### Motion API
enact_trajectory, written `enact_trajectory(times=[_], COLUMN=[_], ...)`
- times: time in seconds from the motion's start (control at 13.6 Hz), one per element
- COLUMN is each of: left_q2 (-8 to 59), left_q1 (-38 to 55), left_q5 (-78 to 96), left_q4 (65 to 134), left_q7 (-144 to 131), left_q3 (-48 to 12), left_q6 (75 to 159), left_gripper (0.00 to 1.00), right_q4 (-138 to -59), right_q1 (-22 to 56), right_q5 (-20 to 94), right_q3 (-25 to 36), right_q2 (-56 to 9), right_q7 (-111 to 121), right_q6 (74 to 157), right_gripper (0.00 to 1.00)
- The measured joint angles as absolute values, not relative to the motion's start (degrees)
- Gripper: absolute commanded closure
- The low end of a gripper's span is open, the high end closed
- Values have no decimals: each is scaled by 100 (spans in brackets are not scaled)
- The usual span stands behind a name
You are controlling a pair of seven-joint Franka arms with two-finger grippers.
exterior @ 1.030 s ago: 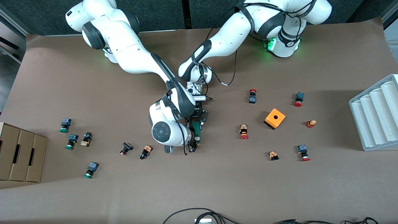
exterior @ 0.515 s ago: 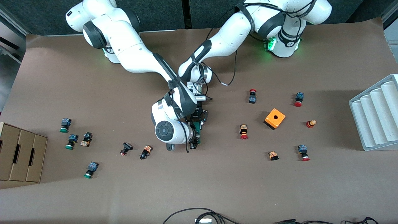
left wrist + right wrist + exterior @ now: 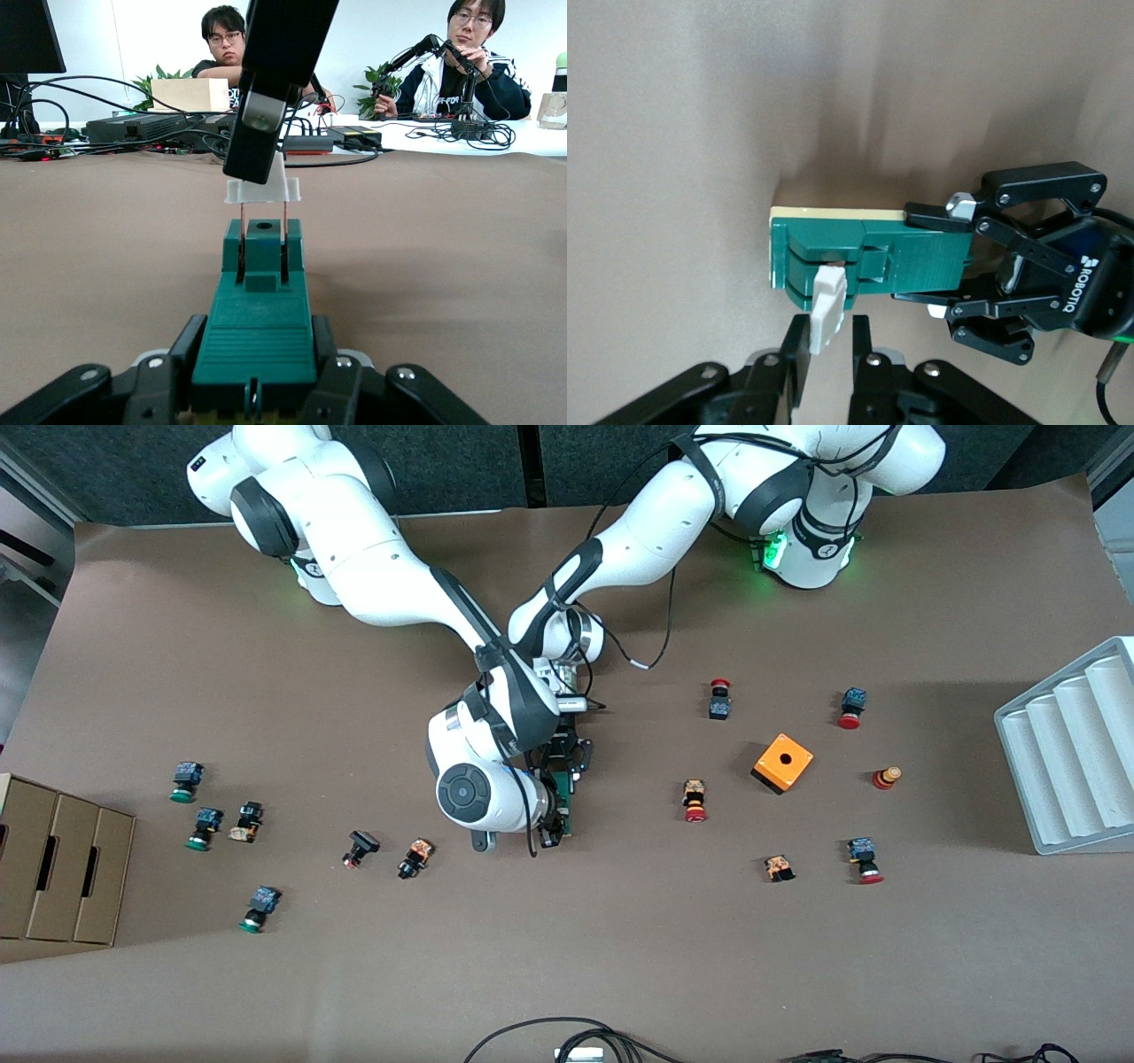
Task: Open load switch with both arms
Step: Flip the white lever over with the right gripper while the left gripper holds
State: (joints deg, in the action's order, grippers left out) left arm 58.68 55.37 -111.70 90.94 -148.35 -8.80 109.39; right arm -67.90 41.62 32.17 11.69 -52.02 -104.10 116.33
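Note:
The dark-green load switch (image 3: 561, 797) lies near the middle of the table, between both arms' grippers. My left gripper (image 3: 564, 766) is shut on its ribbed body (image 3: 259, 332), one finger on each side. The switch's white piece (image 3: 262, 189) stands a little out of the green body on two thin copper pins. My right gripper (image 3: 554, 831) is part open around that white piece (image 3: 827, 305), which sits between its two black fingers (image 3: 796, 354). In the right wrist view the green body (image 3: 868, 257) lies flat in the left gripper (image 3: 935, 261).
An orange cube (image 3: 783, 763) and several red-capped pushbuttons (image 3: 695, 801) lie toward the left arm's end. Green-capped pushbuttons (image 3: 186, 781) and a cardboard box (image 3: 58, 859) are toward the right arm's end. A white ribbed tray (image 3: 1072, 748) stands at the table's edge.
The right arm's wrist and forearm have shifted slightly toward the robots' bases. The left gripper and the load switch stay where they were.

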Motion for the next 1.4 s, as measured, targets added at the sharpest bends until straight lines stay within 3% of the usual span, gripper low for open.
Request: enact_trajectory(times=[0.22, 1.4], left_q2=[5868, 5893], left_q1=[5537, 5539], left_q5=[-11170, -11170], left_q4=[9094, 9093], left_q7=[-14835, -14835], left_q3=[-881, -894], left_q6=[10939, 10939], left_gripper=[47, 47], right_q4=[-6923, -7470], right_q1=[4164, 4355], right_q5=[3217, 3021], right_q3=[1166, 1145], right_q2=[-5112, -4757], right_q7=[-10397, -10336], right_q6=[11633, 11639], right_gripper=[82, 82])
